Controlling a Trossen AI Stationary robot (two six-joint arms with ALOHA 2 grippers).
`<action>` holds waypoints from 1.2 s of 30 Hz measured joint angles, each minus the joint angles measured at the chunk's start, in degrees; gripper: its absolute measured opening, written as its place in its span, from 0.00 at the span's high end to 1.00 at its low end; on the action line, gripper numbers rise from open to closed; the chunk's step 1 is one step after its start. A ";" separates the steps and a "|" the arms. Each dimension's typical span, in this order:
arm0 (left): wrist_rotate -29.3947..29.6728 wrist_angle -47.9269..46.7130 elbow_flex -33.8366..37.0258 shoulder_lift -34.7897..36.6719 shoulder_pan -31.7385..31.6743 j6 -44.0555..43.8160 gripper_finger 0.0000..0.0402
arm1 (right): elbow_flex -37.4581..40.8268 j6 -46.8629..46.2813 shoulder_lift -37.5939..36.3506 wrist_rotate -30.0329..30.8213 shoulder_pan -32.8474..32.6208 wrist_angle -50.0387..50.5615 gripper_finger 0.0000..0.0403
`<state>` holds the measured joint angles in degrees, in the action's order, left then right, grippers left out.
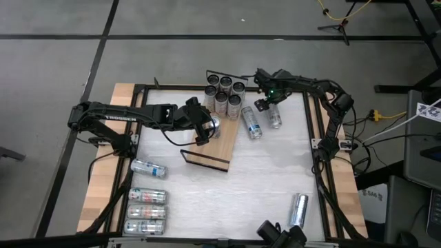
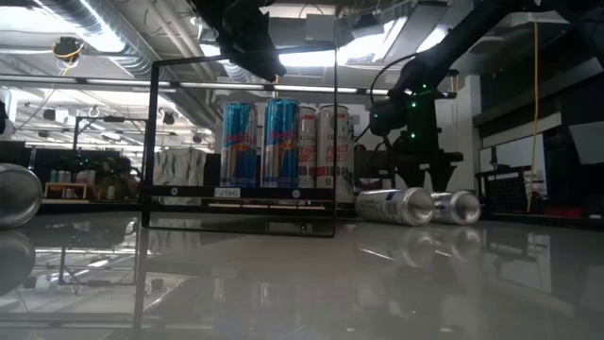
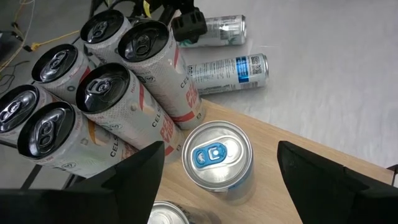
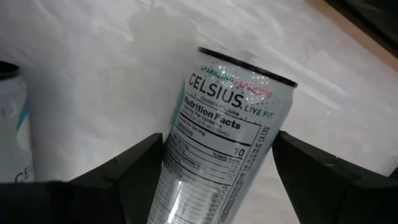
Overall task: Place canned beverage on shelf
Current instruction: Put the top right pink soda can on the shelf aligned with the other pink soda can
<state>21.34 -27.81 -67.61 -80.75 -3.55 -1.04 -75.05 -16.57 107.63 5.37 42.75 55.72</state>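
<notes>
From above we see the left gripper [image 1: 204, 126] over the light-wood shelf [image 1: 224, 141]; only its wrist view shows fingers spread, released, above an upright blue-tabbed can [image 3: 217, 163]. The right gripper [image 4: 214, 162] is closed on a lying Celsius can [image 4: 214, 146].

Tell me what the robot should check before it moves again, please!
1. Left jaws open: ok. They stand wide apart above the blue-tab can.
2. Blue-tab can upright on the shelf: ok, it stands on the wood beside the standing cans.
3. Right jaws closed: ok, one on each side of the lying Celsius can.
4. Right jaws low enough to grip the Celsius can: cannot tell.
5. Room on the shelf for another can: ok, bare wood shows next to the blue-tab can.
</notes>
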 joint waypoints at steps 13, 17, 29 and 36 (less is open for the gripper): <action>0.00 0.00 0.00 0.00 -0.02 0.00 0.24 | 0.11 0.51 0.16 0.83 -0.04 0.35 0.28; 0.00 0.01 0.00 0.00 -0.01 0.00 0.24 | 0.11 0.54 0.21 1.03 -0.04 0.51 0.28; 0.00 0.02 0.00 0.00 0.00 0.00 0.24 | 0.33 2.00 0.51 0.86 0.03 0.27 0.08; 0.00 0.02 0.00 0.00 0.00 0.00 0.24 | 0.28 2.00 0.47 0.87 -0.06 -0.12 0.04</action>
<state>21.34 -27.79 -67.61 -80.75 -3.55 -1.04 -74.76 -14.57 108.09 6.24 42.70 55.59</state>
